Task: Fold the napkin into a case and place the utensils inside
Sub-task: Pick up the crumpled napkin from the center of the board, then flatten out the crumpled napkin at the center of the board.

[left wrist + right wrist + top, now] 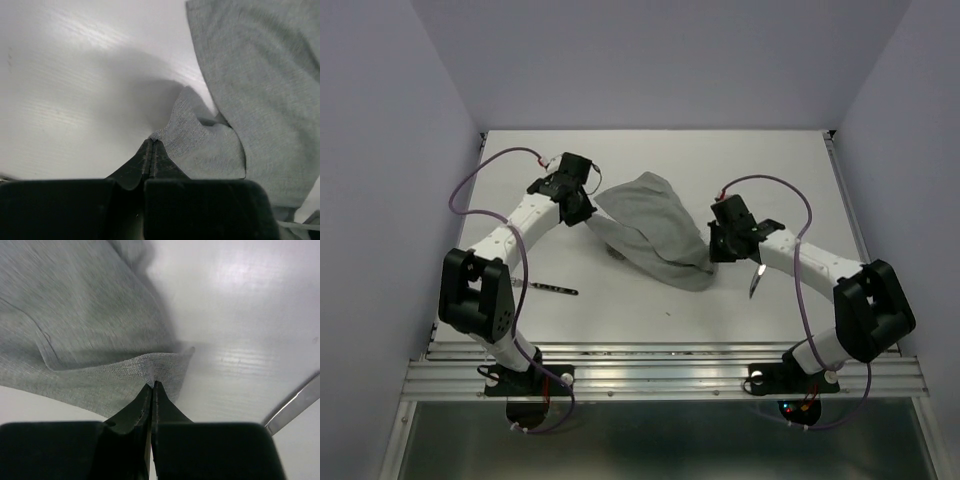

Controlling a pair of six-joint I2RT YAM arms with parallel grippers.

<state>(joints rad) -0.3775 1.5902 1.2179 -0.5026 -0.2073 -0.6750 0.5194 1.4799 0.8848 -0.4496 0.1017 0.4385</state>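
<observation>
Working from the near edge outward, with the napkin as the centre of our dial, we first note two utensils lying apart on the white table. The first utensil, slim and dark, lies flat at about 8 o'clock, well clear of the cloth and just beside the left arm's elbow. The second utensil lies at about 4 o'clock, close under the right forearm. Its shiny length crosses the lower right corner of the right wrist view, near the cloth but not touching it. Next out, the right gripper stands at 4 o'clock on the napkin's edge. In its own camera the right gripper has its jaws pressed together on a corner of the grey cloth, which puckers at the tips. Further out, at about 10 o'clock, the left gripper meets the opposite end. Its wrist view shows the left gripper likewise clamped tight on a raised corner of the napkin. The napkin itself runs diagonally across mid-table from 10 to 4 o'clock between the two grips, rumpled and bunched. It is not folded into a case, and neither utensil is inside it.
</observation>
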